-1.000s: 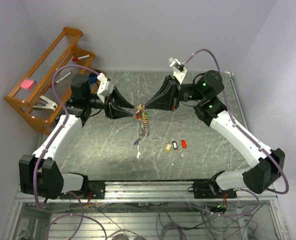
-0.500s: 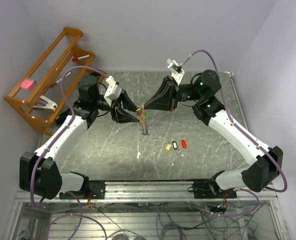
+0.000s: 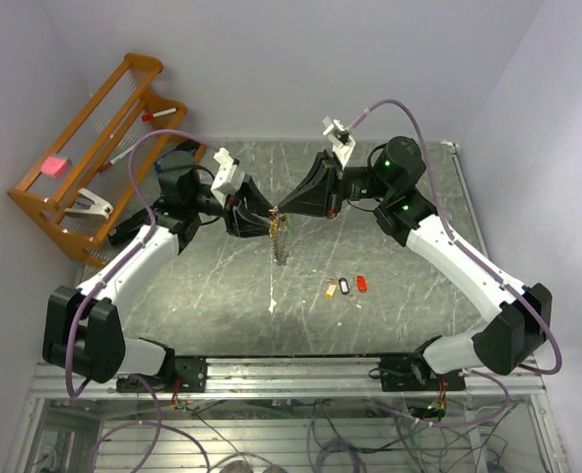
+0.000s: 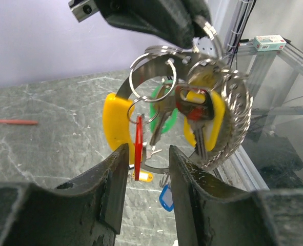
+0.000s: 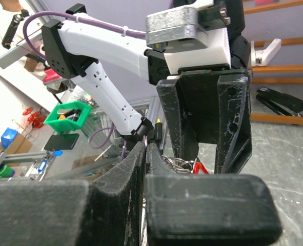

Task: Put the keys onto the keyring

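Note:
My right gripper (image 3: 282, 211) is shut on a thin metal ring of the keyring (image 4: 115, 123), a loop with an orange-yellow band, and holds it above the table. The ring shows edge-on between its pads in the right wrist view (image 5: 147, 147). Keys with a red tag (image 4: 138, 142), a yellow tag (image 4: 206, 110) and a green tag (image 4: 166, 115) hang on it, along with a silvery coil (image 4: 239, 120). My left gripper (image 4: 146, 154) is open, its fingers either side of the red tag's lower end. Loose yellow (image 3: 330, 290), black-and-white (image 3: 344, 285) and red (image 3: 360, 284) keys lie on the table.
A wooden rack (image 3: 94, 138) holding a stapler and small items stands at the back left. A red pen (image 4: 14, 122) lies on the marble top. A blue tag (image 4: 165, 197) and another yellow tag (image 4: 141, 177) hang at the lower end of the bunch. The table rail (image 4: 274, 48) runs along the right.
My left gripper has moved right until it reaches the hanging bunch. My right gripper has shifted slightly left with the keyring.

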{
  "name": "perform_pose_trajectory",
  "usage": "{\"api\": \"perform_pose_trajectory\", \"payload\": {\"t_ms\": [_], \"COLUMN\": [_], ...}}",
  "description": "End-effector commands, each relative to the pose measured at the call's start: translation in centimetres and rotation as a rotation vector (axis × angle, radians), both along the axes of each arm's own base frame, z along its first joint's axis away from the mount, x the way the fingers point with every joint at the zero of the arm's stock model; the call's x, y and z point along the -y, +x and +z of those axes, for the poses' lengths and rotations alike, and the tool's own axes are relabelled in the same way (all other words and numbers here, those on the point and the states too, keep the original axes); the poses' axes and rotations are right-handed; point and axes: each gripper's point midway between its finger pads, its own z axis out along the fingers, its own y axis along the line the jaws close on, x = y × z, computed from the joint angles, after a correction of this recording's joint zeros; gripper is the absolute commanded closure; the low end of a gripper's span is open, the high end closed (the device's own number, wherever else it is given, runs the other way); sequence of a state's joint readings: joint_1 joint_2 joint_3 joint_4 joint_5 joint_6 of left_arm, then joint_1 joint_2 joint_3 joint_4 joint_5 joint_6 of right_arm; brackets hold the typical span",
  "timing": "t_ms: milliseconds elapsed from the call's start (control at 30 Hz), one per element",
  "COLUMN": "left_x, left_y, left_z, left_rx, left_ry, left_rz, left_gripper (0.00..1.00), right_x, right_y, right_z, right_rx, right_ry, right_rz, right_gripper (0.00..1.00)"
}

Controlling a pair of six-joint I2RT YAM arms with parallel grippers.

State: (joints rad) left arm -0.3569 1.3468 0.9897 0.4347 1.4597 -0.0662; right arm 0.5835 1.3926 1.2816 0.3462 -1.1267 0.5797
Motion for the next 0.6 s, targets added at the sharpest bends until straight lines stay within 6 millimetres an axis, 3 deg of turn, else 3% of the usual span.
{"api": "perform_pose_trajectory", "payload": {"t_ms": [0,400,567], "left_x": [0.2,-0.2,-0.5], "left_y": [-0.8,-1.9,-0.9], "left_z": [0.5,-0.1,0.0], "left_rx": [0.047,0.02,0.039], "left_ry": [-0.015,0.001,-0.015], "left_rz": [-0.044,-0.095,-0.011], "left_gripper": [0.54,0.46,0.45], "right_x": [-0.3,-0.1,0.0], "right_y": [0.6,-1.4,-1.8], "right_z": [0.3,1.5,1.6], "right_rx": [0.031,-0.002,-0.01], "right_ry": [0.011,0.027,0.016], "right_rz": [-0.025,0.104,0.121], "right_gripper": [1.0,1.0,1.0]}}
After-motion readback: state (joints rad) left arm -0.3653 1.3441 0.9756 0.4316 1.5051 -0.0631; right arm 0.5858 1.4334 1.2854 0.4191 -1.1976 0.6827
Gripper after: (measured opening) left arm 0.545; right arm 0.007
